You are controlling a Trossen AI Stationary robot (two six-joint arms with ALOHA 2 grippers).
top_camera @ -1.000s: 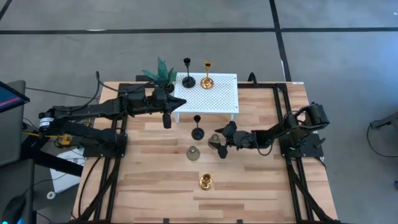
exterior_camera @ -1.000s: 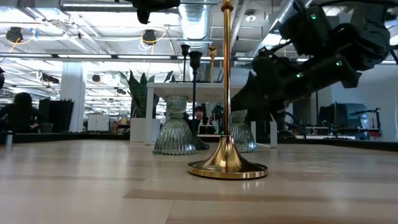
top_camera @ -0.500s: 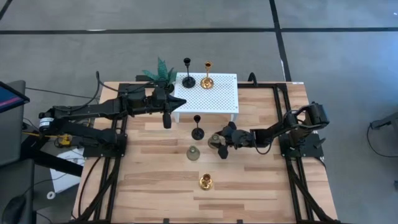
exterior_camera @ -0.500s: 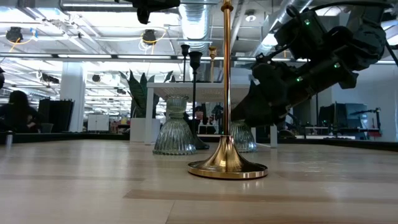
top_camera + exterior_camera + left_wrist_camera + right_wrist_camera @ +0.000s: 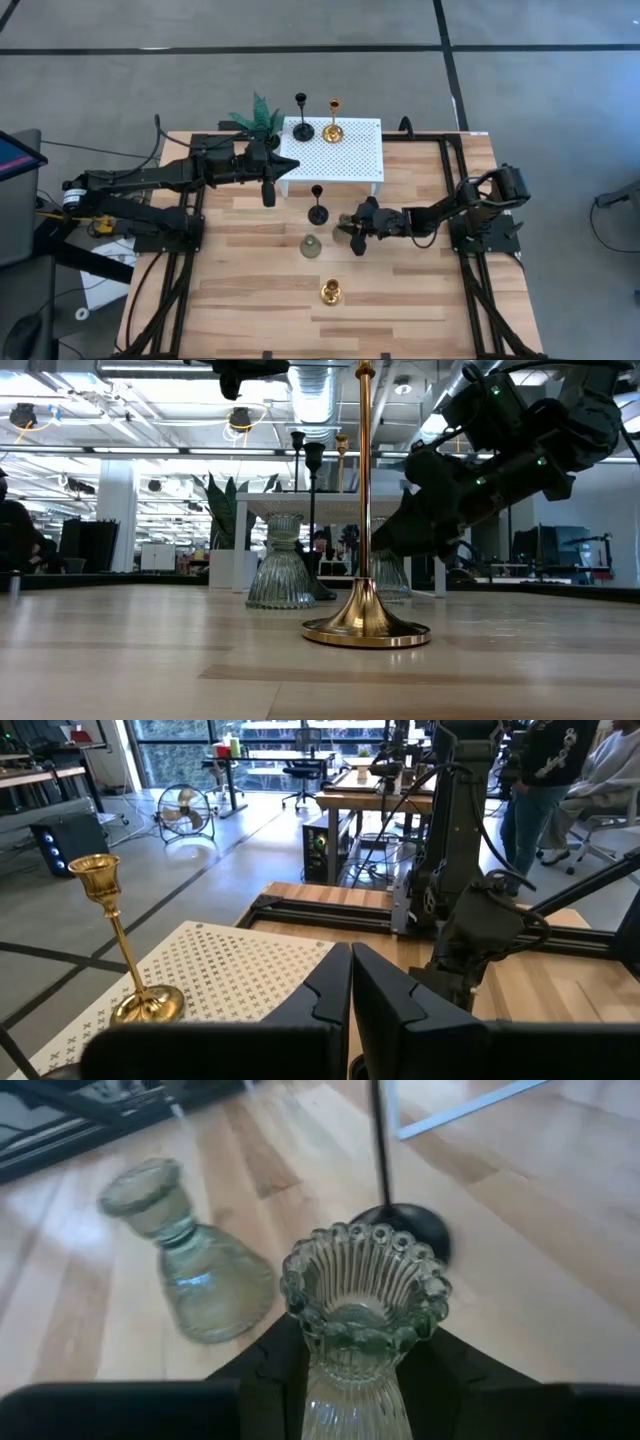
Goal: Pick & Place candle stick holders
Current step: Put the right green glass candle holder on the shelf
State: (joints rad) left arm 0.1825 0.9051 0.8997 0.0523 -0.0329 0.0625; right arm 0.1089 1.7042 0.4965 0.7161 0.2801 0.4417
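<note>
1. Inching leftward since a second ago, the right gripper [image 5: 352, 230] clamps the ribbed grey-green glass bell-shaped holder [image 5: 360, 1315] near the slim black stemmed holder [image 5: 318, 205]
2. Lift seems imminent; left gripper [image 5: 268, 190] hovers shut by the white perforated platform [image 5: 345, 155]

The pale plank worktop [image 5: 240, 300] carries a white perforated platform [image 5: 345, 160] at twelve o'clock, a black holder [image 5: 318, 205] just below it, a grey-green glass holder [image 5: 311, 246] near centre, and a gold holder [image 5: 330, 292] toward six o'clock.
</note>
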